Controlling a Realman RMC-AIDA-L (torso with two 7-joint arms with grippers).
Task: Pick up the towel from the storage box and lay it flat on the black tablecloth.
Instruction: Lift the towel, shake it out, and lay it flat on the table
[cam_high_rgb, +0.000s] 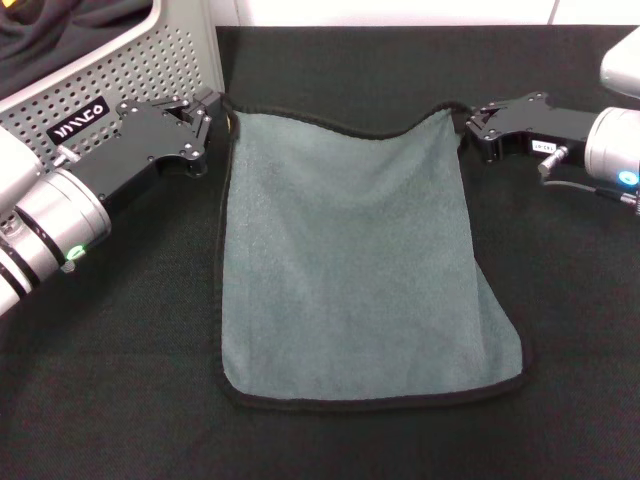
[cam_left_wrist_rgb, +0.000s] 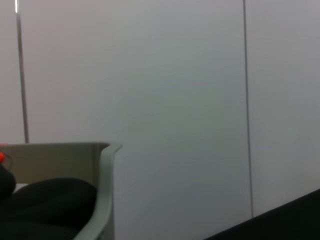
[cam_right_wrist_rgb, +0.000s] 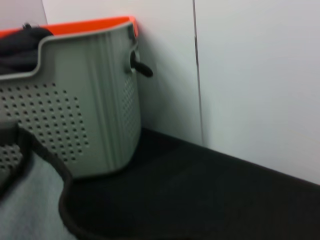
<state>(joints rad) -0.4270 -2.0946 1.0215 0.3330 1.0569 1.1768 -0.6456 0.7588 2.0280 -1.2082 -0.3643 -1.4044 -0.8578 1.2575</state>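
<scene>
Storage box (cam_right_wrist_rgb: 95, 115) on black tablecloth (cam_right_wrist_rgb: 200, 195) — towel (cam_right_wrist_rgb: 25, 210) beside

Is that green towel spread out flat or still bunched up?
Mostly spread: the towel lies open on the black tablecloth, grey-green face up, far corners at the left gripper and right gripper.

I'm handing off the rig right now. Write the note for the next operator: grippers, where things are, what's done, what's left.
Left gripper: at the towel's far left corner, shut on it.
Right gripper: at the far right corner, shut on it.
Towel: out of the storage box, grey-green face up on the black tablecloth. Near edge lies flat, the right side is folded under; the far edge sags between the two pinched corners.
Storage box: far left, with a dark cloth inside.
Done: towel taken out and spread.
Left: probably release both corners, check the far edge settles flat, withdraw the arms.
</scene>
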